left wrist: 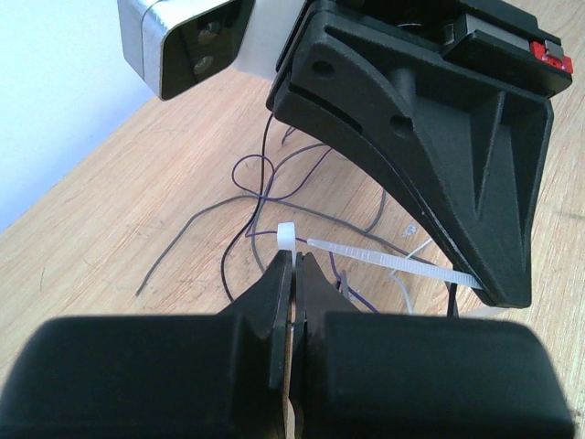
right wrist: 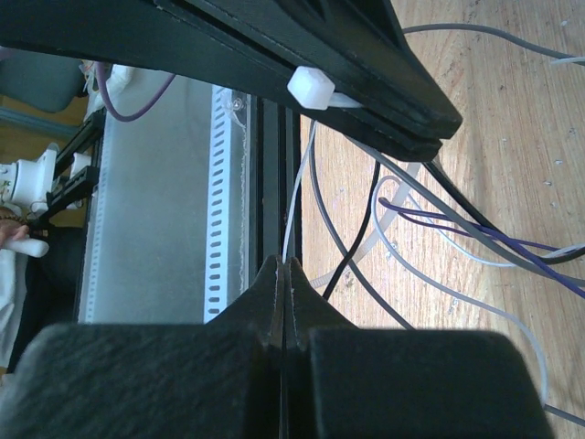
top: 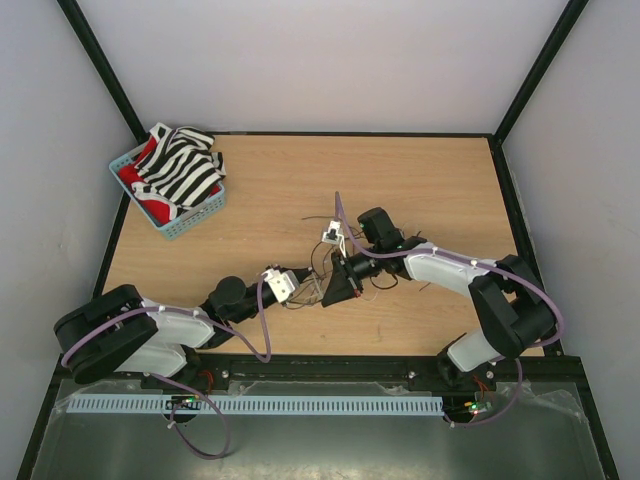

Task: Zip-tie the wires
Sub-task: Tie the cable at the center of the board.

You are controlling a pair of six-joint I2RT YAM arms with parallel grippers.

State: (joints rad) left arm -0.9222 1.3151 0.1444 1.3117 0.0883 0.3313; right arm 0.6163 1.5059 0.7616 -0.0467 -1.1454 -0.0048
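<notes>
Wires (top: 320,270) lay in a loose dark tangle at the middle of the wooden bench (top: 420,180) in the top view, right where the two arms met. The left hand (top: 303,292) and the right hand (top: 328,296) were almost tip to tip at that tangle, too small there for their grip to be read. A pale blue basket (top: 195,222) holding a black-and-white striped cloth (top: 185,170) sat well apart at the far left corner, shown by this view alone.

The left wrist view brought the wires (left wrist: 265,197) close: grey, black and purple strands curling flat on the bench. The left hand (left wrist: 294,270) was pinched narrow, fingers together, with the head of a white zip tie (left wrist: 366,254) poking out just past its tips. The strap ran above the wires to the tip of the right hand (left wrist: 498,291).

The right wrist view gave the other end. The right hand (right wrist: 283,274) was closed tight on the strap's tail, and the zip tie (right wrist: 311,89) head sat against the left hand (right wrist: 439,126). Whether the strap went around the wires (right wrist: 494,245) could not be told. A perforated white rail (right wrist: 222,183) ran beyond the bench's edge.
</notes>
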